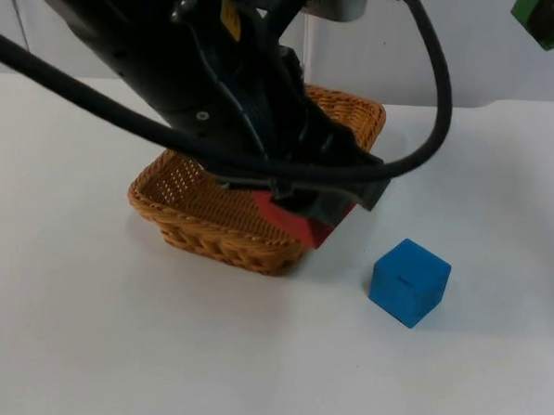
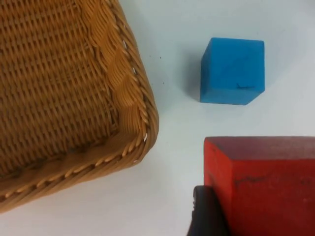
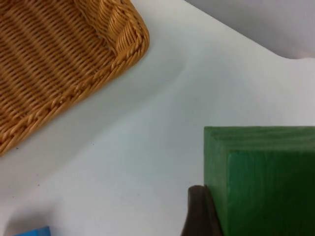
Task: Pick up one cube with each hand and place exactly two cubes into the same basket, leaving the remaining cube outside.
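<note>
In your top view the left arm's black bulk crosses from the 10 o'clock corner and hides much of the rectangular woven wicker basket (image 1: 194, 198); you can see only its near rim, part of its floor and its far corner at about 1 o'clock from the picture's centre. The left gripper (image 1: 318, 214) sits over the basket's near right corner, clamped on a red wooden cube (image 1: 299, 223), of which just a red sliver peeks out under the black fingers. The left wrist view gives you one black fingertip (image 2: 206, 214) pressed against the red cube's side; the opposite finger is cut off, so its spread matches the cube's width at most. A blue wooden cube (image 1: 410, 281) rests on the white table top (image 1: 84, 346), at 4 o'clock from the basket and apart from it, untouched.

The right gripper (image 3: 224, 216) holds a green wooden cube (image 3: 266, 182); the right wrist view shows one dark fingertip flush against it, the other out of frame. In the top view a cropped green corner shows at 2 o'clock, high above the table.
</note>
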